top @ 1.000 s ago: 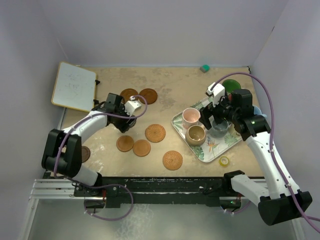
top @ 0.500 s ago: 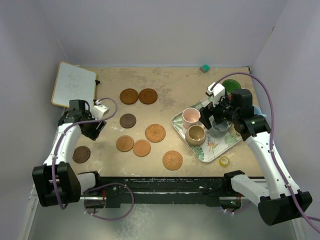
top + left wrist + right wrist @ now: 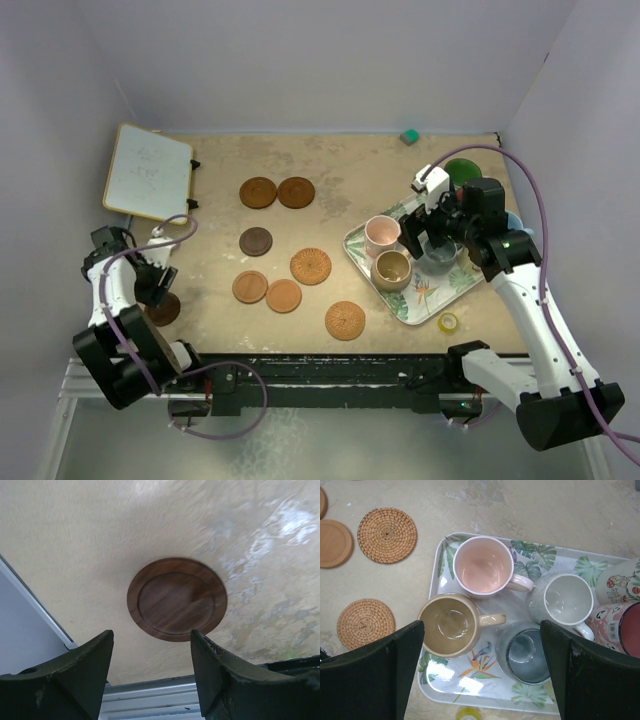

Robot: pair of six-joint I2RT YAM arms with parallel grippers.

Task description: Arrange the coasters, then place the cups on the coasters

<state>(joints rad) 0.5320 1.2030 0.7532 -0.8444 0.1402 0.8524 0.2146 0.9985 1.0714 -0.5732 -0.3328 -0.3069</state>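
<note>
**Far left of the tray, a dark coaster under my left hand**

Well left of the tray [image 3: 425, 297], by the near edge of the bench [image 3: 350, 165], the dark coaster [image 3: 176, 599] lies flat. My left hand [image 3: 150, 647] hovers over it, fingers partly spread, holding nothing. I judge the disc light, stiff and thin, so awkward to pinch off the flat. I would take it across opposite rim edges and expect it to slide.

Between there and the tray, five more coasters [image 3: 283, 295] lie scattered. Above the tray my right hand [image 3: 480, 630] hangs spread wide and empty just right of the pink cup [image 3: 483, 565] and tan cup [image 3: 450, 624]. These look heavier, glazed and breakable, so I would grip the wall at the rim.

Left of the tray and farther back, two brown coasters [image 3: 277, 192] sit side by side.
</note>
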